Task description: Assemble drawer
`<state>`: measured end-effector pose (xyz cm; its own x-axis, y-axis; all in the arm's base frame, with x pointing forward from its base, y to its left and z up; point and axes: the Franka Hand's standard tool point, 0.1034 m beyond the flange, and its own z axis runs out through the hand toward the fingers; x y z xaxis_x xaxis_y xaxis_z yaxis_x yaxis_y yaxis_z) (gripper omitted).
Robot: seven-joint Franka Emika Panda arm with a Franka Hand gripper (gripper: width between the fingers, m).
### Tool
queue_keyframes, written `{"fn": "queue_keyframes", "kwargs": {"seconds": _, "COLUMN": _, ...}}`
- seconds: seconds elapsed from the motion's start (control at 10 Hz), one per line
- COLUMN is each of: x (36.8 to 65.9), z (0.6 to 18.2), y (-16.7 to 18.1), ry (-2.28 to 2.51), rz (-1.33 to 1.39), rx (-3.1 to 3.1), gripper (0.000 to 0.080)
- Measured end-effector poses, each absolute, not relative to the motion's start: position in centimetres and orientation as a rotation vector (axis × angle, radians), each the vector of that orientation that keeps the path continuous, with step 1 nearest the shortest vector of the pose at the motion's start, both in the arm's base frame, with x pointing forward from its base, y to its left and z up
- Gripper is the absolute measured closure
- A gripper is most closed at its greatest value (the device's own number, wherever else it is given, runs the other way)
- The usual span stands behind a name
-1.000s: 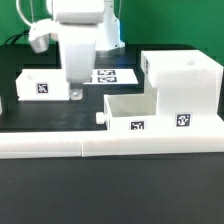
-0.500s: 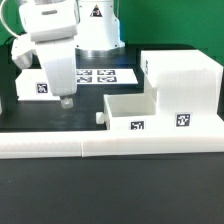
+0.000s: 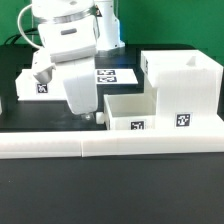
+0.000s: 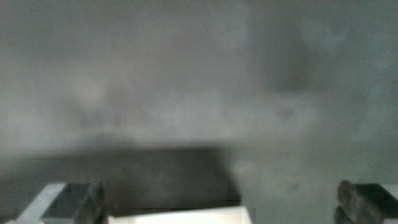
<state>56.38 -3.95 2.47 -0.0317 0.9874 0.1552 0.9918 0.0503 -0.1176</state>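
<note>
A matte black table top [image 3: 40, 118] fills the scene, bounded on the near side by a long low white wall strip [image 3: 120, 147] that runs across the whole exterior view. Behind the table the wall is bright green, and only a few cables are made out at the far left.

The drawer is in one piece, pulled out of its shell. The large white plastic hollow box shell [image 3: 185, 80] stands at the exterior view's right, just behind the wall strip, with a square black-and-white tag on its near face. The smaller open white plastic box tray [image 3: 128, 112] is set just to the left of the shell, also tagged on its near face. The flat white marker board [image 3: 112, 75] lies on the table behind the tray.

The gripper [image 3: 88, 114] is held low over the table, just beside the left end of the tray. In the blurred wrist view the two dark fingers [image 4: 64, 200] are seen wide apart, so the jaws are spread with nothing between them, above a grey surface and a pale edge.
</note>
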Motion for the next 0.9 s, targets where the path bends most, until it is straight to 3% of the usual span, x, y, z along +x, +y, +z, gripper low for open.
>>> {"fn": "queue_keyframes", "kwargs": {"seconds": 0.5, "x": 56.5, "z": 2.3, "y": -1.5, "ry": -2.049, "rz": 0.001, "rx": -2.129, "gripper": 0.0151}}
{"fn": "queue_keyframes", "kwargs": {"seconds": 0.9, "x": 56.5, "z": 2.3, "y": -1.5, "ry": -2.046, "rz": 0.001, "rx": -2.131, "gripper": 0.0151}}
